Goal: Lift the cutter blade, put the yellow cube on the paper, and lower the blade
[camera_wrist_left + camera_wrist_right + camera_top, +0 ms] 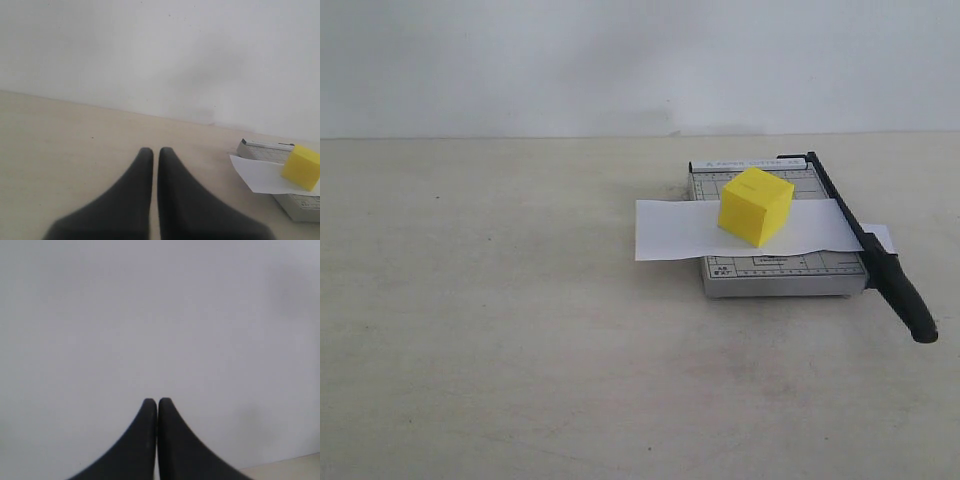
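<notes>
On the table point(470, 350) the cutter base point(775, 275) is resting, the blade point(880, 265) lying flat over the paper point(670, 230), the yellow cube point(755, 207) sitting on that paper. Nothing seems to be remaining; the left gripper point(155, 151) and right gripper point(157, 402) are hanging clear, jaws pressed together.

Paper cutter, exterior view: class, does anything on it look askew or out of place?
The yellow cube sits turned, not square to the cutter base; the paper overhangs the base's left edge. Nothing damaged.

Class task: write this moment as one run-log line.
bright yellow plastic cube: on white paper strip | long black cutter blade: down | left gripper: shut, empty | right gripper: shut, empty
</notes>
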### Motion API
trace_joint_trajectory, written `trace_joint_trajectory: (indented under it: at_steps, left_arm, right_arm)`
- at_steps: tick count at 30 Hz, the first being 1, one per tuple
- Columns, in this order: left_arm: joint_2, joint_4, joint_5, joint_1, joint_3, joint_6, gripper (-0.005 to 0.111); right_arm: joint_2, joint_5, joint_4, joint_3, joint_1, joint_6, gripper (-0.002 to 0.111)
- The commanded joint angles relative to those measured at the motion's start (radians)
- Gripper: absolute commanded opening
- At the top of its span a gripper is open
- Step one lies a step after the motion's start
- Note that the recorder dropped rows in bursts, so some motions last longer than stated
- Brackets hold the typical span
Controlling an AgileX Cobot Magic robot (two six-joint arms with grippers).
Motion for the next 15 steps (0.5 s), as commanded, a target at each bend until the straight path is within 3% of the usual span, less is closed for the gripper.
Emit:
trace_joint_trajectory:
  at_steps: [1, 11, 15]
  left_arm:
    - [-0.002, -0.009, 0.003, 0.003, 0.004, 0.008, 0.004]
    - [-0.002, -0.009, 0.003, 0.003, 0.004, 0.01, 0.004]
    - [-0.002, 0.013, 0.003, 0.003, 0.004, 0.242, 0.004]
  right_arm:
    - [-0.004, -0.001, -0.002, 0.005, -0.008, -0.01, 0.001]
    - [-0.004, -0.001, -0.002, 0.005, -0.008, -0.01, 0.001]
    - [-0.004, -0.001, -0.002, 0.005, -0.008, -0.01, 0.001]
